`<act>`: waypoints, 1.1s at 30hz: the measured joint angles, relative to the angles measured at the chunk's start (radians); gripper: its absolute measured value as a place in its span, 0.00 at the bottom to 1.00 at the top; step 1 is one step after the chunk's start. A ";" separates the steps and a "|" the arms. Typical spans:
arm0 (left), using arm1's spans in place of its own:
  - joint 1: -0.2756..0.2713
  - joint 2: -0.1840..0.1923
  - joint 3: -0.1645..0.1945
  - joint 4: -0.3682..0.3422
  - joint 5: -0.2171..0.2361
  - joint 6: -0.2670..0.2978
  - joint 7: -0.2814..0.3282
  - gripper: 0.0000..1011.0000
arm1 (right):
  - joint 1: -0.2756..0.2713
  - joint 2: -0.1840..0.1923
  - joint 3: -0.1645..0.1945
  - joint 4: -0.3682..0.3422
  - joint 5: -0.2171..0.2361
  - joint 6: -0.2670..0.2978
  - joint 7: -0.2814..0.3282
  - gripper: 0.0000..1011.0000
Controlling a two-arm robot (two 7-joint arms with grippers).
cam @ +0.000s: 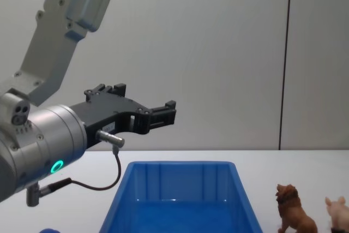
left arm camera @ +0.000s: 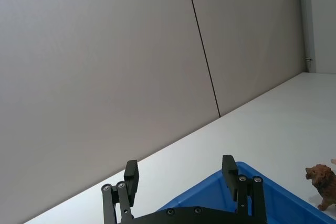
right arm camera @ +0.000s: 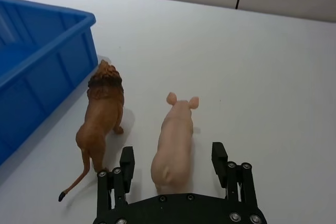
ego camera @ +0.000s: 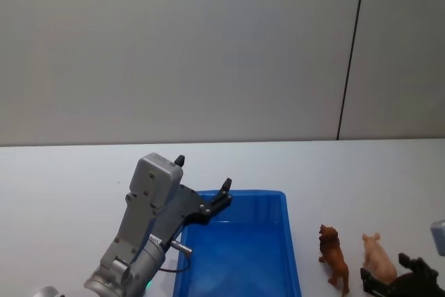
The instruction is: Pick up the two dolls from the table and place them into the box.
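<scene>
The right pincer (right arm camera: 173,153) sits low over the white desk (ego camera: 69,172), with its fingers spread wide. The pig (right arm camera: 176,140), a pale pink doll, stands upright with its rump between those two fingers and its head pointing away from the pincer. A sliver of space shows on each side, so neither finger seems to touch it.

The lion (right arm camera: 102,114), a reddish-brown maned doll, stands upright just outside the pincer's left finger, side by side with the pig and facing the same way. Its tail trails back past that fingertip. Further left of the pincer, beyond the lion, is the box (right arm camera: 47,72), a big bright blue bin. The lion is near its wall but apart from it. Both dolls are on the desk, outside the box.

The left pincer (ego camera: 203,173) hangs in the air, well above the desk, with its fingers also spread wide and nothing between them. The box lies beneath and ahead of it, its far left corner under the fingertips. The lion and pig stand far off to this pincer's right, past the box.
</scene>
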 joint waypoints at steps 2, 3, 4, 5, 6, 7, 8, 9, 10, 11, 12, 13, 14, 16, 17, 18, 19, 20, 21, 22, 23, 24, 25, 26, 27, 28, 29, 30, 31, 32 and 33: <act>0.000 0.000 0.000 0.000 0.000 0.000 0.000 0.99 | 0.006 -0.004 -0.002 0.014 0.000 0.007 0.003 0.87; 0.000 0.000 0.000 0.000 0.000 0.000 0.000 0.99 | 0.007 -0.005 -0.002 0.018 0.000 0.009 0.003 0.85; 0.000 0.000 0.000 0.000 0.000 0.000 0.000 0.99 | 0.009 -0.007 -0.003 0.022 0.000 0.011 0.004 0.84; 0.000 0.000 0.000 0.000 0.000 0.000 0.000 0.99 | 0.010 -0.008 -0.004 0.025 0.000 0.013 0.005 0.80; 0.000 0.000 0.000 0.000 0.000 0.000 0.000 0.99 | 0.013 -0.010 -0.004 0.030 0.000 0.015 0.006 0.77; 0.000 0.000 0.000 0.000 0.000 0.000 0.000 0.99 | 0.014 -0.010 -0.004 0.032 0.001 0.016 0.007 0.75; 0.000 0.000 0.000 0.000 0.000 0.000 0.000 0.99 | 0.016 -0.012 -0.005 0.037 0.002 0.018 0.008 0.72; 0.000 0.000 0.000 0.000 0.000 0.000 0.000 0.99 | 0.016 -0.012 -0.005 0.037 0.002 0.018 0.008 0.70; 0.000 0.000 0.000 0.000 0.000 0.000 0.000 0.99 | 0.017 -0.013 -0.005 0.040 0.002 0.019 0.009 0.64; 0.000 0.000 0.000 0.000 0.000 0.000 0.000 0.99 | 0.018 -0.014 -0.005 0.041 0.003 0.019 0.010 0.64; 0.000 0.000 0.000 0.000 0.000 0.000 0.000 0.99 | 0.019 -0.014 -0.005 0.043 0.003 0.019 0.011 0.58; 0.000 0.000 0.000 0.000 0.000 0.000 0.000 0.99 | 0.019 -0.015 -0.006 0.043 0.003 0.019 0.011 0.56; 0.000 0.000 0.000 0.000 0.000 0.000 0.000 0.99 | 0.020 -0.015 -0.006 0.044 0.003 0.018 0.011 0.54; 0.000 0.000 0.000 0.000 0.000 0.000 0.000 0.99 | 0.020 -0.015 -0.006 0.044 0.001 0.013 0.012 0.45; 0.000 0.000 0.000 0.000 0.000 0.000 0.000 0.99 | 0.020 -0.015 -0.006 0.044 0.000 0.010 0.012 0.42; 0.000 0.000 0.000 0.000 0.000 0.000 0.000 0.99 | 0.021 -0.016 -0.006 0.042 -0.004 0.004 0.012 0.42; 0.000 0.000 0.000 0.000 0.000 0.000 0.000 0.99 | 0.021 -0.016 -0.006 0.040 -0.005 0.000 0.012 0.37; 0.000 0.000 0.000 0.000 0.000 0.000 0.000 0.99 | 0.021 -0.016 -0.006 0.038 -0.008 -0.004 0.013 0.36; 0.000 0.000 0.000 0.000 0.000 0.000 0.000 0.99 | 0.022 -0.016 -0.007 0.035 -0.011 -0.007 0.013 0.36; 0.000 0.000 0.000 0.000 0.000 0.000 0.000 0.99 | 0.022 -0.016 -0.007 0.031 -0.016 -0.015 0.013 0.36; 0.000 0.000 0.000 0.000 0.000 0.000 0.000 0.99 | 0.023 -0.016 -0.007 0.028 -0.018 -0.018 0.014 0.36; 0.000 0.000 0.000 0.000 0.000 0.000 0.000 0.99 | 0.023 -0.016 -0.007 0.026 -0.022 -0.024 0.014 0.36; 0.000 0.000 0.000 0.000 0.000 0.000 0.000 0.99 | 0.024 -0.016 -0.008 0.023 -0.026 -0.028 0.015 0.36; 0.000 0.000 0.000 0.000 0.000 0.000 0.000 0.99 | 0.026 -0.017 -0.008 0.016 -0.032 -0.036 0.016 0.36; 0.000 0.000 0.000 0.000 0.000 0.000 0.000 0.99 | 0.027 -0.017 -0.009 0.012 -0.036 -0.040 0.017 0.36; 0.000 0.000 0.000 0.000 0.000 0.000 0.000 0.99 | 0.028 -0.018 -0.009 0.009 -0.039 -0.044 0.018 0.36; 0.000 0.000 0.000 0.000 0.000 0.000 0.000 0.99 | 0.031 -0.019 -0.010 0.001 -0.049 -0.053 0.022 0.36; 0.000 0.000 0.000 0.000 0.000 0.000 0.000 0.99 | 0.033 -0.020 -0.011 -0.004 -0.053 -0.057 0.024 0.36; 0.000 0.000 0.000 0.000 0.000 0.000 0.000 0.99 | 0.035 -0.020 -0.012 -0.007 -0.057 -0.061 0.026 0.36; 0.000 0.000 0.000 0.000 0.000 0.000 0.000 0.99 | 0.037 -0.021 -0.013 -0.012 -0.063 -0.066 0.029 0.36; 0.000 0.000 0.000 0.000 0.000 0.000 0.000 0.99 | 0.043 -0.024 -0.015 -0.021 -0.071 -0.073 0.035 0.36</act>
